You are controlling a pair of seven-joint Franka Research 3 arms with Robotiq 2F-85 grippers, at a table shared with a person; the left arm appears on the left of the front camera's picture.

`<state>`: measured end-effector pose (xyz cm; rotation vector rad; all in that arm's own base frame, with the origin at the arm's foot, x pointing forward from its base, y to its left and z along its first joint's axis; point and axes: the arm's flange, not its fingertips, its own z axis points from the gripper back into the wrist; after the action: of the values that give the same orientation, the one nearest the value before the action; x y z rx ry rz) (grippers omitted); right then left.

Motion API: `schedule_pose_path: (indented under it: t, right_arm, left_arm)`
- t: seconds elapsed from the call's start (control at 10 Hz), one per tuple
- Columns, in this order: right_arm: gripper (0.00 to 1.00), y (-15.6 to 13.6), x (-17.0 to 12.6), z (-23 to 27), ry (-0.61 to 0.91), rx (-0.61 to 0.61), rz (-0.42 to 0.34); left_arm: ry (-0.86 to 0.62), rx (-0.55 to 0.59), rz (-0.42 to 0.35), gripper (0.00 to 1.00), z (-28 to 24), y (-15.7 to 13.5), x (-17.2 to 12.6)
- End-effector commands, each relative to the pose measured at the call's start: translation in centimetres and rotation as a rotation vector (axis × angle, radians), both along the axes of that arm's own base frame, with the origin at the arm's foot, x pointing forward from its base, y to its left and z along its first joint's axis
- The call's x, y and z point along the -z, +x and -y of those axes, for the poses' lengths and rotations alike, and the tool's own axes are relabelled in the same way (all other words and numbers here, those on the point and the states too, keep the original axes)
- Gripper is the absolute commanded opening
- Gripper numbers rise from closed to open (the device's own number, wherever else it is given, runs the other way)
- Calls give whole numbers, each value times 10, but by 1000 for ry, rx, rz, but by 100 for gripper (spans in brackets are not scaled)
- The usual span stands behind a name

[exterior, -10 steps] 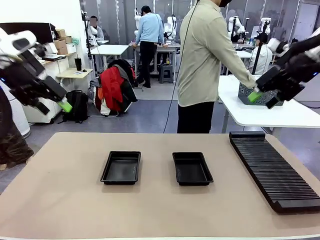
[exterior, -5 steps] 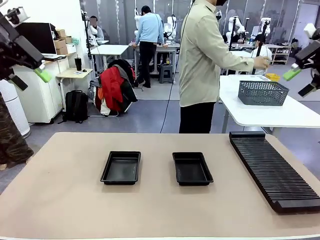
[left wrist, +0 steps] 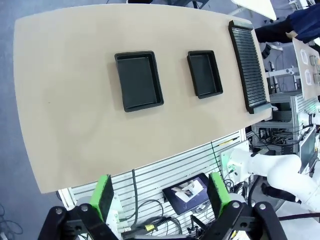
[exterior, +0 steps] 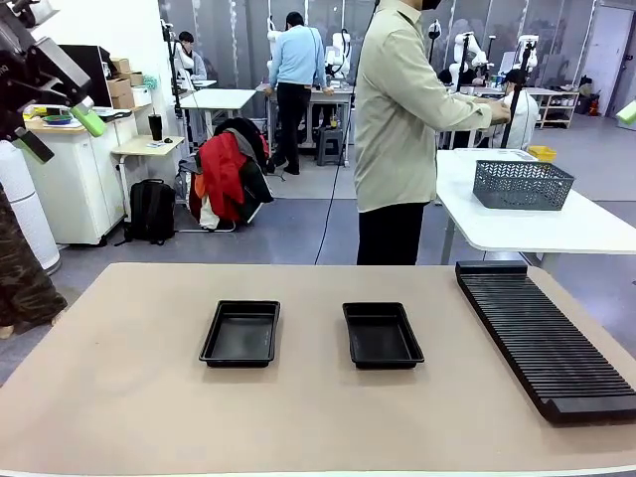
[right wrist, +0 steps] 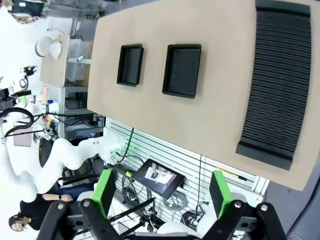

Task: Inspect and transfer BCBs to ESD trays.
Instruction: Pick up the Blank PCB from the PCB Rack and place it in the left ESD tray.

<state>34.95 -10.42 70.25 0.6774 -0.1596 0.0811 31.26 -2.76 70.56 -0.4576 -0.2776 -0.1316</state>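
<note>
ESD trays, black, bare, on worktop (exterior: 129, 397): first tray (exterior: 376, 307) left of slotted rack (exterior: 542, 343), second tray (exterior: 246, 304) farther left. Left hand (left wrist: 161, 194), right hand (right wrist: 161, 192): spread, holding nothing, high above worktop. Step: awaiting boards, apparently; next needs one supplied. Since a second ago, both arms risen.

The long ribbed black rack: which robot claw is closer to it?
Right. The right gripper hangs high on the rack side; the left gripper hangs high on the opposite side.

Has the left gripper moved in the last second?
Yes. The left gripper has risen and pulled left, from level with the black backpack to well above it.
</note>
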Motion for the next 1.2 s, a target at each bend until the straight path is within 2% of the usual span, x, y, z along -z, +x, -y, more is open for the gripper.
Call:
schedule_pose_path:
  t: [0.0,0.1,0.2,0.7,0.9,1.1]
  right_arm:
    - [100,7,-8,5,42,11,-11]
    - [100,11,-6,4,34,-8,-7]
    - [100,1,-4,5,4,7,2]
    - [100,6,-7,6,6,10,4]
    - [100,-5,-32,14,-47,46,53]
    - [100,-10,-45,16,-67,52,95]
  left_arm:
    - [-22,-38,-35,100,-1,2,-8]
    - [0,-66,-38,100,-1,4,-5]
    - [0,-16,-7,100,0,-1,-4]
    - [8,-32,-11,100,1,1,-6]
    - [26,-83,-1,100,4,-14,-21]
    - [61,-100,10,100,10,-20,-34]
